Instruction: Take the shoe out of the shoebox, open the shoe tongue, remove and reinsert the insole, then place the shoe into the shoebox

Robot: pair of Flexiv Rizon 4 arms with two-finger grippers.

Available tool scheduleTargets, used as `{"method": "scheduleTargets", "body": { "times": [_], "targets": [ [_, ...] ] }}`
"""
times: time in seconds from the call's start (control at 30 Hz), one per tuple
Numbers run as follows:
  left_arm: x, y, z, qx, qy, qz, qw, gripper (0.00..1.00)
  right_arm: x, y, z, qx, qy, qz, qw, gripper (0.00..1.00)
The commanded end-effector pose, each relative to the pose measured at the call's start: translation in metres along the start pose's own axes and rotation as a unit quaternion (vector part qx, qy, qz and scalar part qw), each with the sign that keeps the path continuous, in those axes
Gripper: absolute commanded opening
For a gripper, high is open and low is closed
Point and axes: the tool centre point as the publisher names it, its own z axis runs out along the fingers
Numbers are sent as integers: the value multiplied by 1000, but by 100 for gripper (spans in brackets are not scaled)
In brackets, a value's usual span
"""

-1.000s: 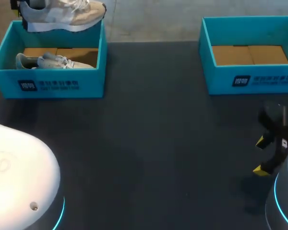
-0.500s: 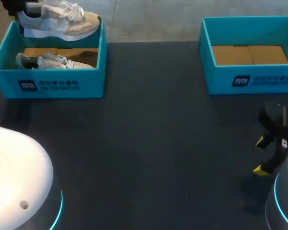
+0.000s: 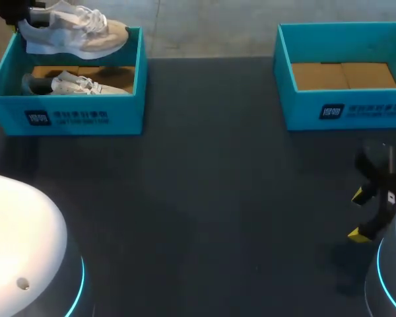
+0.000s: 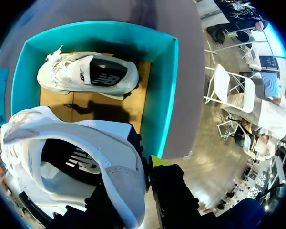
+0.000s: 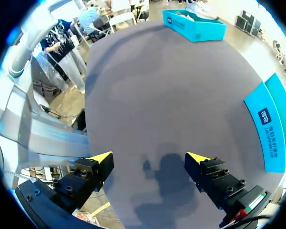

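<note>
Gripping the shoe [image 4: 76, 143] by its heel, the left gripper [image 4: 131, 171] holds it just above the shoebox [image 3: 66, 117], lowering it towards the box, while the right gripper [image 5: 150, 160] hangs wide open and empty over the surface [image 3: 204, 198]; every later step remains.

Left gripper [image 4: 151, 164], raised at far left, pinches a sneaker [image 4: 86, 138] by its heel; right gripper [image 5: 152, 157] hangs low at near right, fingers spread wide.

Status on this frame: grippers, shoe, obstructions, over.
Left gripper shut on shoe, held above left shoebox. Second shoe inside. Right gripper open over table. No obstruction seen.
</note>
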Motion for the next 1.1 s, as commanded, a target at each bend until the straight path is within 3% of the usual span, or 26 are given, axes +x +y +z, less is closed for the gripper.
{"method": "scheduleTargets", "body": {
  "times": [0.03, 0.4, 1.1],
  "targets": [
    [4, 2, 1, -1, -5, 5, 1000, 0, 2, -1, 1, -1, -3, 0, 1000, 100],
    [-1, -5, 16, 5, -2, 23, 1000, 0, 2, -1, 1, -1, -3, 0, 1000, 100],
    [-10, 7, 56, 33, 15, 16, 999, 0, 2, -1, 1, -1, -3, 0, 1000, 100]
  ]
}}
